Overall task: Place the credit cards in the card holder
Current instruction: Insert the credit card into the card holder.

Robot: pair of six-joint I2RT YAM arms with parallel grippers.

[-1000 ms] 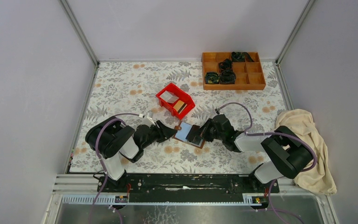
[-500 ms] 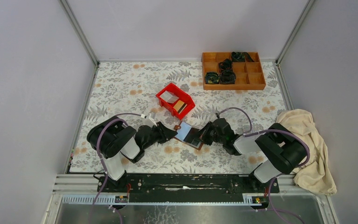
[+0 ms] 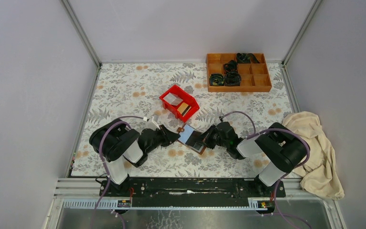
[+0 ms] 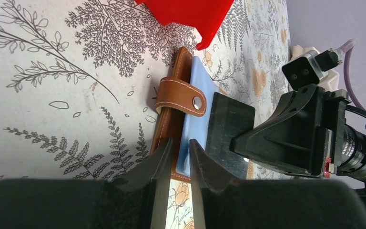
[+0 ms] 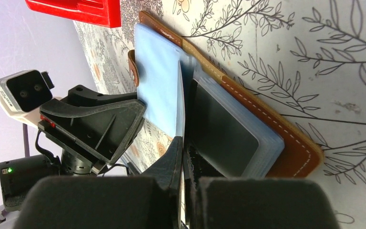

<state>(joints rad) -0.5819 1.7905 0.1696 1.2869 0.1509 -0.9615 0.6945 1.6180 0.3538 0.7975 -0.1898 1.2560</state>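
**While both end effectors meet at the card holder [image 3: 190, 137], the right one holding a dark credit card, other cards [image 3: 183, 108] sit apart in the red bin [image 3: 163, 99]**

Seen from above, the open card holder lies on the flowered counter [image 3: 124, 90] between the two arms, just in front of the bin. The left end effector [image 3: 176, 137] reaches its left edge and the right end effector [image 3: 204, 141] covers its right half. The fingers of neither can be made out here. One pale card and one gold-tan card show in the bin, too small for detail. A compartment tray [image 3: 262, 88] stands at the far right, and a cloth [image 3: 314, 143] lies off the counter's right edge.

In the left wrist view, the fingers [image 4: 159, 162] stand a narrow gap apart with the holder's near edge between them. Whether they pinch it cannot be told. The bin is cut off at the top, its contents unseen.

In the right wrist view, the fingers [image 5: 171, 164] are pressed together on a thin dark card, seen edge-on. A dark pocket lies beside it, but what it holds is unclear. Only a corner of the bin shows.
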